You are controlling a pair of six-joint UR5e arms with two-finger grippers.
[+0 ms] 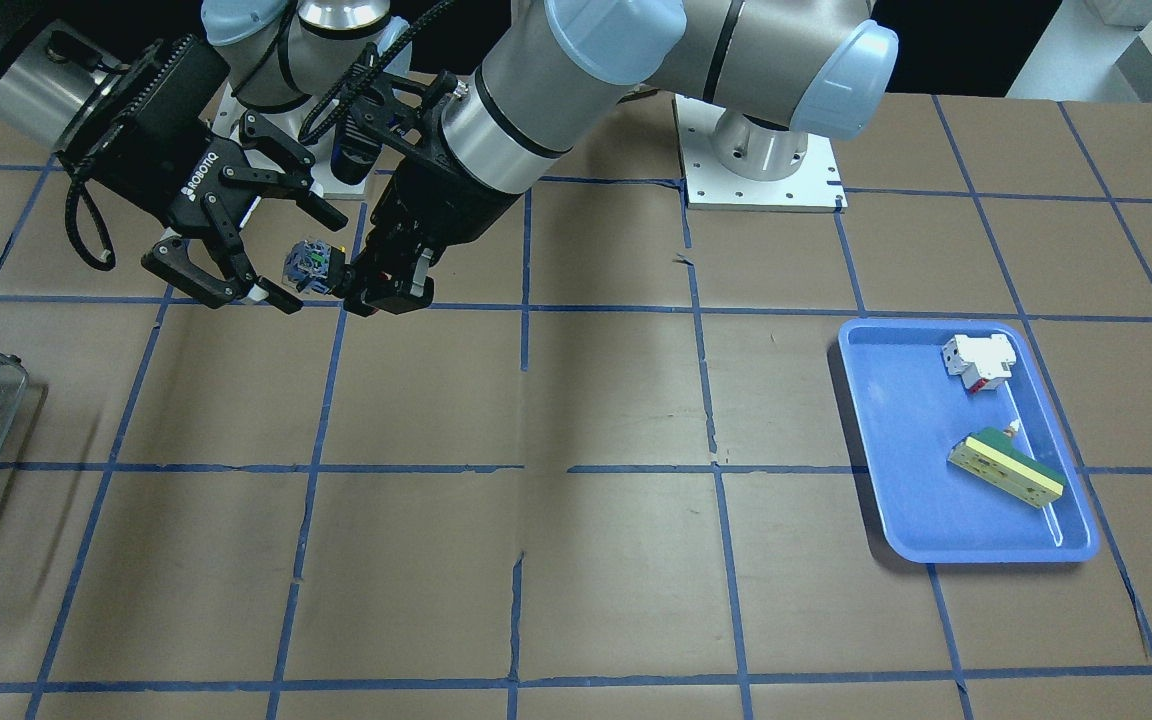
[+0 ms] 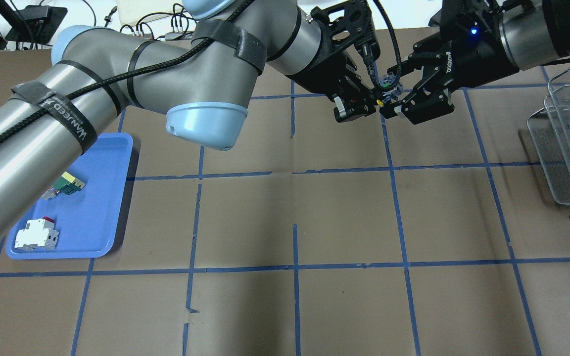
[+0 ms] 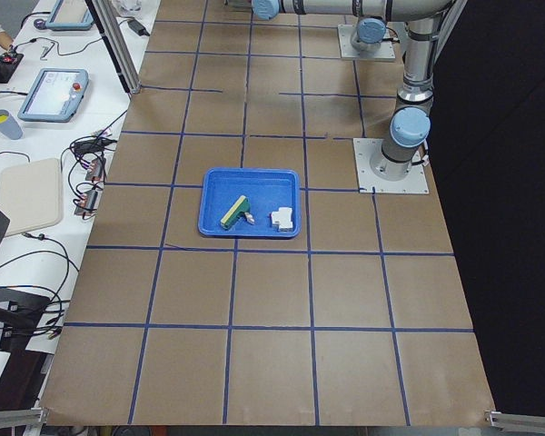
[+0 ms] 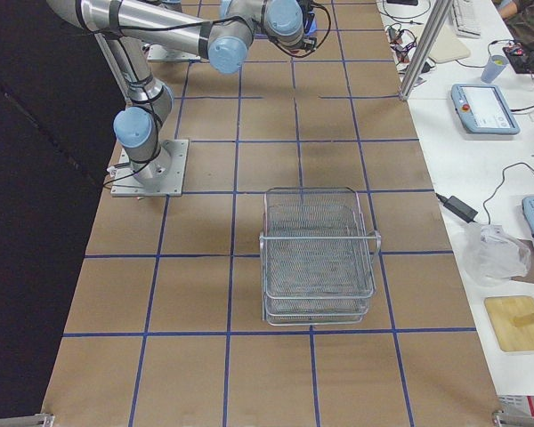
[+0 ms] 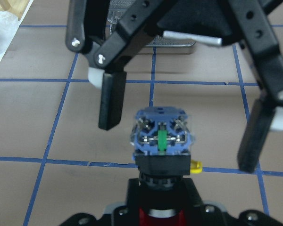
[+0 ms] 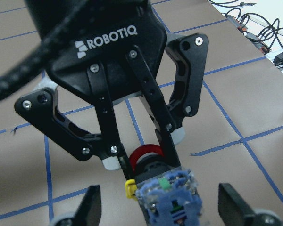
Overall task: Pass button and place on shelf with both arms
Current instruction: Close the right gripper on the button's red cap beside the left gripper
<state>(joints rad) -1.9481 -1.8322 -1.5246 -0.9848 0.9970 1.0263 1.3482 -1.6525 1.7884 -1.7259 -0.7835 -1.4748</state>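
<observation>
My left gripper (image 1: 348,282) is shut on the button (image 1: 313,266) and holds it in the air over the far middle of the table. It grips the black body near the red cap (image 6: 145,155). The bluish contact block (image 5: 161,136) points at my right gripper (image 1: 304,258). The right gripper is open, with its fingers (image 5: 112,101) on either side of the contact block and not touching it. In the overhead view the button (image 2: 388,84) sits between the left gripper (image 2: 371,97) and the right gripper (image 2: 396,91). The wire mesh shelf (image 4: 320,253) stands on the table at my right end (image 2: 567,148).
A blue tray (image 1: 936,520) lies at my left end and holds a white-and-red block (image 1: 978,362) and a green-and-cream bar (image 1: 1004,468). The brown table has a grid of blue tape. Both arm bases are bolted along the table's robot side.
</observation>
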